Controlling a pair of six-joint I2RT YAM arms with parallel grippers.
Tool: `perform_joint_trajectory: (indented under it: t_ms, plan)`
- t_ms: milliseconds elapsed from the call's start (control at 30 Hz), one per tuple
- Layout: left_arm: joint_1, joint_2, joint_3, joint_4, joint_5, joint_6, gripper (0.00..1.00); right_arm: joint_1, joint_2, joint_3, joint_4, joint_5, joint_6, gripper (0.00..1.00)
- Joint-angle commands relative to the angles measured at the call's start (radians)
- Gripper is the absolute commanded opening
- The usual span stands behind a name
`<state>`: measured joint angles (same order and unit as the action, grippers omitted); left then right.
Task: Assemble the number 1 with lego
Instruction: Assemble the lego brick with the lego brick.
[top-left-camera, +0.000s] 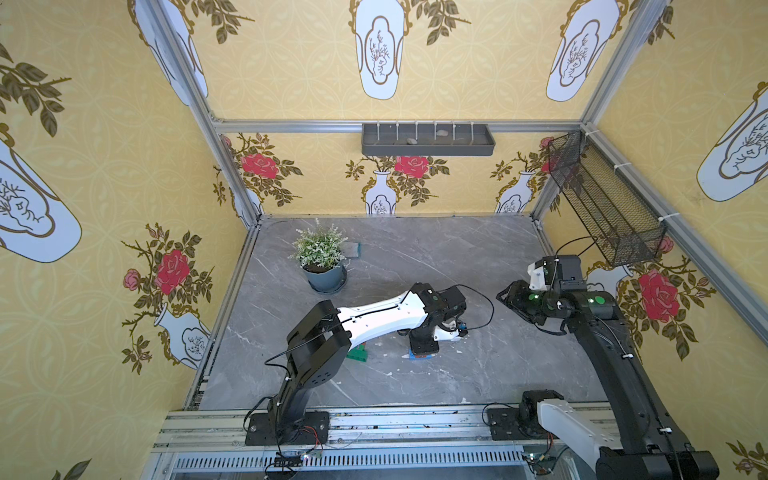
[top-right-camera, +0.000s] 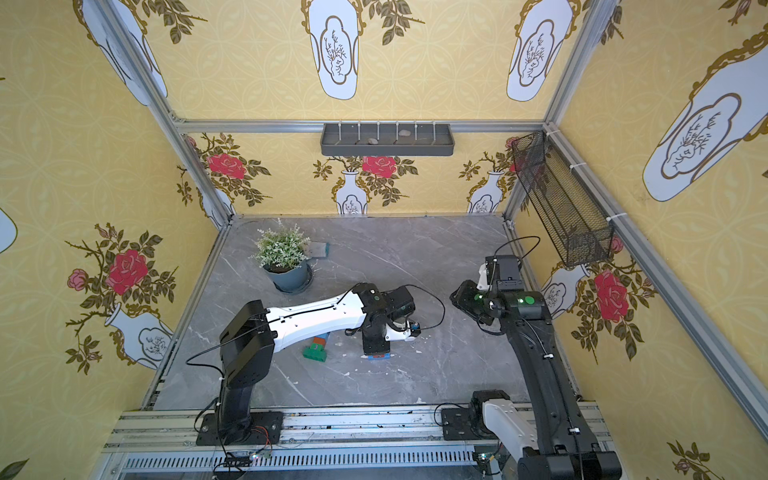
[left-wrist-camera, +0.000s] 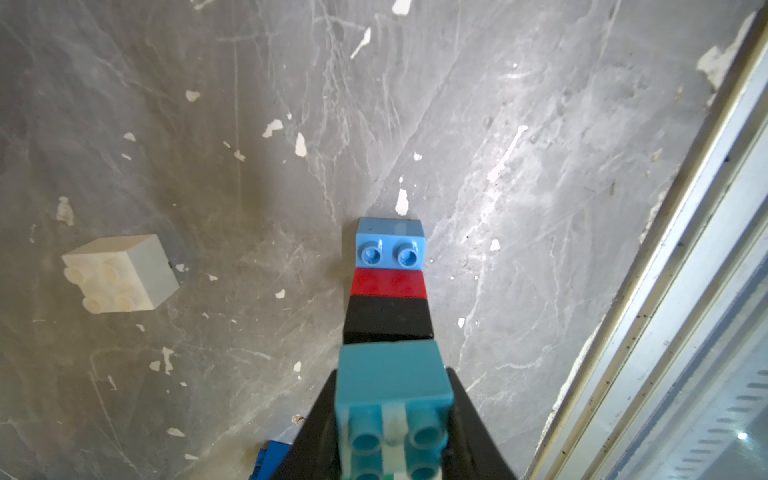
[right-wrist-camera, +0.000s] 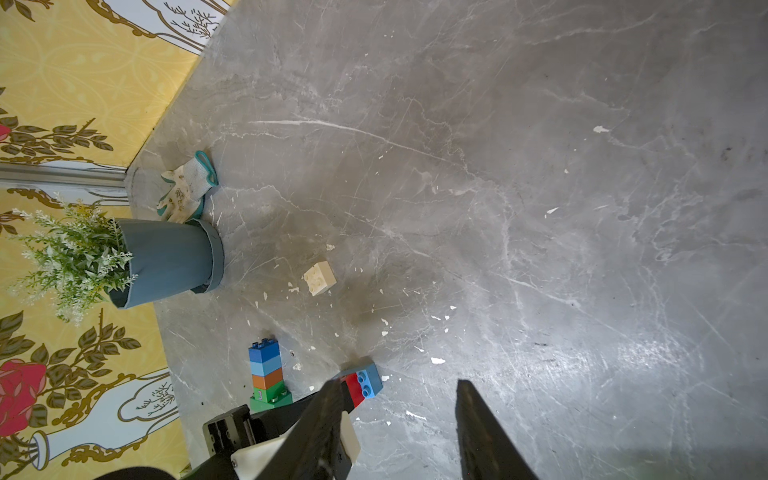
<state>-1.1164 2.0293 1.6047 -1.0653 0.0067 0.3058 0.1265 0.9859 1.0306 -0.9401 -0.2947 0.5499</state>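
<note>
Left hand: black tapered fingers pinch the smooth side walls of a teal square studded plastic brick. Its round hollow studs face the wrist.

Beyond the fingertips that brick caps a straight column:
- glossy black plastic brick
- red plastic brick
- light blue plastic brick at the far end, with two studs showing bare beside the red one.

The light blue end looks to meet the grey marble-patterned counter, but contact is not clear. The counter surface is matte, veined and flecked with white chips.

To one side of this hand, well apart, a cream-white square plastic brick with four studs sits alone on the counter.

Near the same hand is a second brick column: dark blue, light blue, orange-brown and green on a wider green base. I cannot tell whether it is standing or lying.

Right hand: flat black fingers are spread, with nothing between them. In both top views it is raised over the counter, apart from the left hand.
</note>
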Motion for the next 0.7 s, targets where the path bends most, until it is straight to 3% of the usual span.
perform_joint_trajectory:
  t_ms: [0, 667]
  plan:
    - [0.003, 0.075, -0.044, -0.065, -0.017, -0.013, 0.02, 0.001, 0.0, 0.001, 0.01, 0.005, -0.006, 0.47]
    - [0.004, 0.085, -0.044, -0.029, -0.001, -0.051, 0.01, 0.001, -0.001, 0.003, 0.025, -0.012, 0.005, 0.47]
